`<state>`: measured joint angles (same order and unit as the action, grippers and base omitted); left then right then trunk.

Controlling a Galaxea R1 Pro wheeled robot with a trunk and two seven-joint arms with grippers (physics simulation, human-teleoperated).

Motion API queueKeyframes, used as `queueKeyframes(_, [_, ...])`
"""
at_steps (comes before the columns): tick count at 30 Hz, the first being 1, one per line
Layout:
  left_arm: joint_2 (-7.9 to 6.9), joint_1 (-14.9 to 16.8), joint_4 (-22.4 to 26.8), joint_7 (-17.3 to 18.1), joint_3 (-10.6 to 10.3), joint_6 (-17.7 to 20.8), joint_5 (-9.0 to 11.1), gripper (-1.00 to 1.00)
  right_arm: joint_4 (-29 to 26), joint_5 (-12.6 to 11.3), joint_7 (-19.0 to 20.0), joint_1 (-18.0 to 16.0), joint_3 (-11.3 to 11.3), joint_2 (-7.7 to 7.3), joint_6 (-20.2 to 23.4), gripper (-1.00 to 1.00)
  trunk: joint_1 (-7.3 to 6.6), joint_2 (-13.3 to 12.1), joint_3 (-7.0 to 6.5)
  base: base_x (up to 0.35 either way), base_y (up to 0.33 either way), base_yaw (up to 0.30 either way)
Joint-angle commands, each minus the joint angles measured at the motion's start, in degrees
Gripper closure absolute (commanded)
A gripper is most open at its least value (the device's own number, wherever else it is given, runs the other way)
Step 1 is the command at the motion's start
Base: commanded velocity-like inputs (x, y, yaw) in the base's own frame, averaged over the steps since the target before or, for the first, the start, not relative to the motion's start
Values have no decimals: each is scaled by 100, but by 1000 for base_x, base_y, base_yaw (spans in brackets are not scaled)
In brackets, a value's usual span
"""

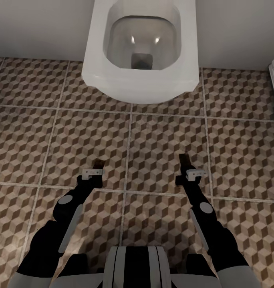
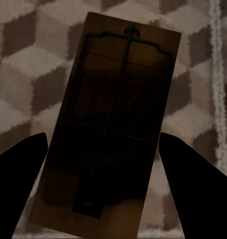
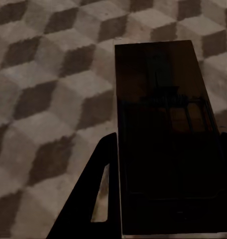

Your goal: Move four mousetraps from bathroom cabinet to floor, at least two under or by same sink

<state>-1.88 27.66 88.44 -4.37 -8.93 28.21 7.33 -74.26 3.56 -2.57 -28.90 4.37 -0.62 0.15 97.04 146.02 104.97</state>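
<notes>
Both sets of jaws are pinching a mousetrap each, far as I can tell. In the left wrist view the left gripper [image 2: 101, 154] has its dark fingers [image 2: 19, 174] on either side of a mousetrap [image 2: 113, 124], wire bar facing the camera. In the right wrist view the right gripper [image 3: 163, 189] has the second trap [image 3: 166, 134] lying along one finger [image 3: 88, 199], so it looks clamped, though the other finger is barely in frame.

In the head view both grippers, left [image 1: 95, 170] and right [image 1: 185, 170], hang over the bathroom floor [image 1: 33, 132] in the middle of the frame, with the toilet [image 1: 141, 48] at the top centre. The sink is nowhere in sight, so I reckon I'm mid-carry.

My plan: don't drop them here. I'd turn the base until the sink comes into view, roll up close, then lower each arm near the tiles before letting go so the traps land flat and don't skid. At least two need to sit right by that sink.
</notes>
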Motion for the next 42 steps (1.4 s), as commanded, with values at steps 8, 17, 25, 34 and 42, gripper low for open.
queueKeyframes(8, [-6,2,11,-47,-19,19,58,100,-1,31,-36,-2,322,9,-29,100,2,1,3,272,0,0])
queueKeyframes(17, [-6,2,1,-47,-21,21,65,100,9,23,-52,-2,518,10,-6,100,2,1,3,32,0,0])
queueKeyframes(25, [-2,2,-5,-47,-24,26,67,100,69,22,-51,-2,529,10,3,100,2,1,3,149,0,0])
queueKeyframes(34, [-1,2,-3,-47,-30,26,67,100,91,14,-44,-2,530,72,4,100,2,1,3,224,0,0])
queueKeyframes(42, [3,2,-14,-47,-64,26,74,100,124,13,-40,-2,543,226,11,100,2,1,3,28,0,0])
